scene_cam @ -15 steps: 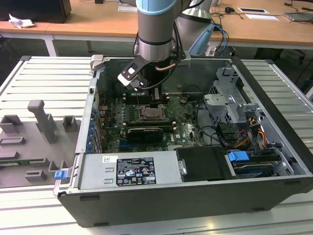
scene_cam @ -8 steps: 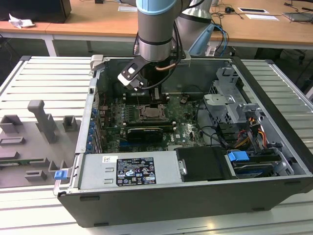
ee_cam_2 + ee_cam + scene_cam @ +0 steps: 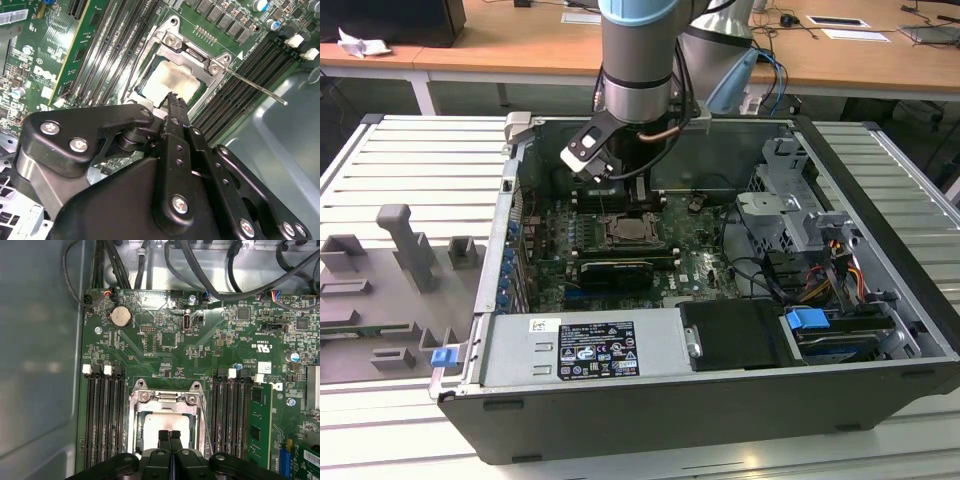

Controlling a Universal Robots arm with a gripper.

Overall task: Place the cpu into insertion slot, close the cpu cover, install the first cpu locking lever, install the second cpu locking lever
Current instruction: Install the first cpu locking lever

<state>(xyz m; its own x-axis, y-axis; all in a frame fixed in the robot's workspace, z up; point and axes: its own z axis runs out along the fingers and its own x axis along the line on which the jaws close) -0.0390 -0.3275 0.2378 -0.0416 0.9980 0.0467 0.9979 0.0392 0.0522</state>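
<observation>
The cpu (image 3: 170,82) (image 3: 165,421) lies flat in the insertion slot (image 3: 628,230), its pale metal top showing through the window of the cpu cover (image 3: 192,49) (image 3: 165,397). That silvery cover lies down over the chip. My gripper (image 3: 175,100) (image 3: 170,436) hangs just above the chip's near edge, its black fingers pressed together with nothing between them. One thin wire locking lever (image 3: 260,89) (image 3: 204,422) angles out from a corner of the socket over the memory slots. In the exterior view the arm (image 3: 638,80) reaches down into the open computer case above the socket.
Long black memory slots (image 3: 102,415) (image 3: 231,415) flank the socket on both sides. A black card (image 3: 615,270) sits in front of it. Cables (image 3: 210,270) run along the board's edge beside the drive cage. The case wall (image 3: 40,365), drive cage (image 3: 790,200) and power supply (image 3: 590,350) enclose the board.
</observation>
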